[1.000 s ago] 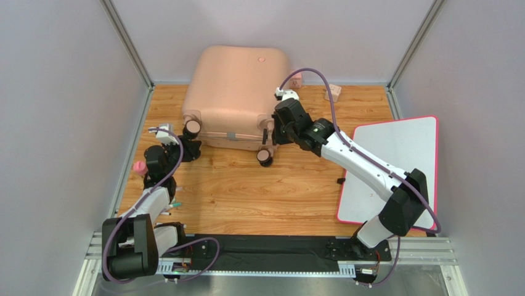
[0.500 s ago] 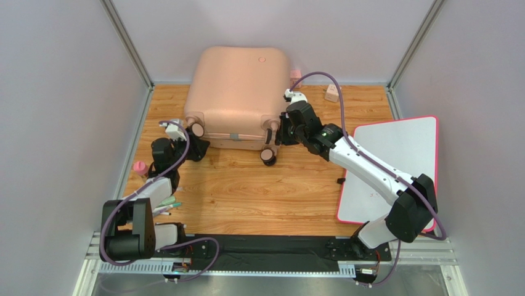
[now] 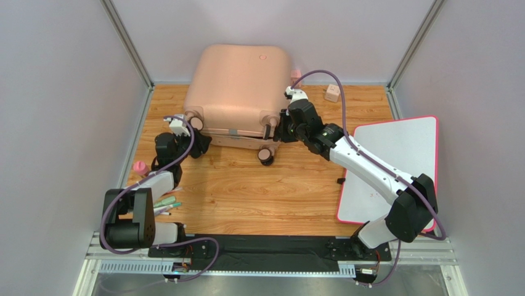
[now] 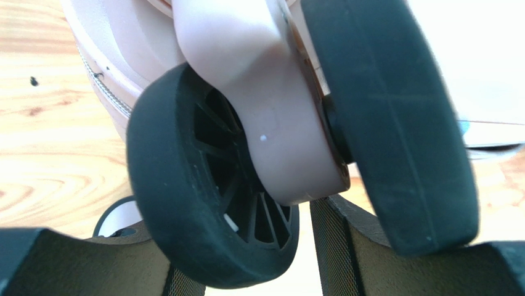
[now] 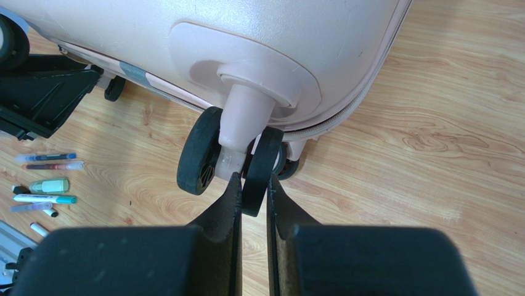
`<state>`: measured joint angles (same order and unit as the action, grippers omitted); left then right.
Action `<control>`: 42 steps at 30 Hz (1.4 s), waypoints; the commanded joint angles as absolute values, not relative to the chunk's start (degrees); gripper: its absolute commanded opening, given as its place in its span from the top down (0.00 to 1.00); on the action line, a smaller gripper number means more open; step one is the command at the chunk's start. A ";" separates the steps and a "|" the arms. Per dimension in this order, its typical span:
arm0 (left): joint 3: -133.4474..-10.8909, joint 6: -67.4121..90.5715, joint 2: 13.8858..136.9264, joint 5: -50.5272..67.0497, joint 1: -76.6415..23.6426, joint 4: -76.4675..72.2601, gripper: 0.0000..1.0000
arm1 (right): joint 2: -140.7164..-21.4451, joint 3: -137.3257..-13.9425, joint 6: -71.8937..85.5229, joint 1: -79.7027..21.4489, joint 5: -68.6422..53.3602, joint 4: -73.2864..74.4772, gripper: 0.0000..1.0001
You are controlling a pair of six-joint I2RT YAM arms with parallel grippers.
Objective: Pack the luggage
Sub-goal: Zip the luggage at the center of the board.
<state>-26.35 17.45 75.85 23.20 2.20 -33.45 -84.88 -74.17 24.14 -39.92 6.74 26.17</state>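
The pale pink luggage lies slightly ajar at the back of the wooden table, its caster wheels toward me. My right gripper is at the near right caster. In the right wrist view the gripper is shut on one black wheel of that twin caster. My left gripper has reached the near left caster. In the left wrist view its jaws stand open around the left black wheel and the pink fork, with a gap showing at the right pad.
A flat white board with a pink rim lies to the right. Several pens and a small pink object sit at the left. Two small blocks rest by the back wall. Grey walls enclose the table.
My left gripper has moved forward to the left caster and its jaws have widened. The right gripper, still holding its wheel, barely moved.
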 commanded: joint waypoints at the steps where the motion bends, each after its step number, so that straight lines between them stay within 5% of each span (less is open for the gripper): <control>1: -32.25 18.10 78.31 13.81 1.85 -35.95 0.39 | -82.88 -75.06 22.76 -40.60 1.14 21.53 1.00; 5: -32.17 17.75 77.96 12.05 1.14 -35.95 0.43 | -82.79 -75.15 22.68 -40.61 0.97 21.36 1.00; 11: -32.87 17.75 78.49 11.78 1.05 -35.33 0.72 | -82.88 -74.97 23.03 -40.61 0.97 21.09 1.00; 16: -32.61 17.84 78.22 11.07 0.97 -35.24 0.82 | -82.97 -74.71 23.12 -40.61 0.97 21.01 1.00; 20: -32.70 17.67 78.14 11.25 0.88 -35.24 1.00 | -82.88 -74.36 23.29 -40.61 0.97 20.92 1.00; 29: -31.12 18.10 74.10 7.74 0.18 -30.77 1.00 | -82.97 -74.53 23.99 -40.61 0.97 21.18 1.00; 31: -29.97 17.76 71.91 6.95 -1.91 -29.45 0.95 | -83.14 -74.97 24.17 -40.61 -0.88 21.88 1.00; 36: -28.31 19.24 66.46 4.22 -2.81 -22.51 0.38 | -83.50 -76.20 25.22 -40.61 -1.05 24.43 1.00; 38: -27.51 20.74 62.68 4.04 -2.99 -18.65 0.29 | -84.46 -76.20 25.75 -40.61 -1.76 24.70 1.00; 42: -26.02 22.23 55.39 3.08 -3.78 -8.73 0.27 | -86.66 -77.87 27.07 -40.78 -3.43 26.89 1.00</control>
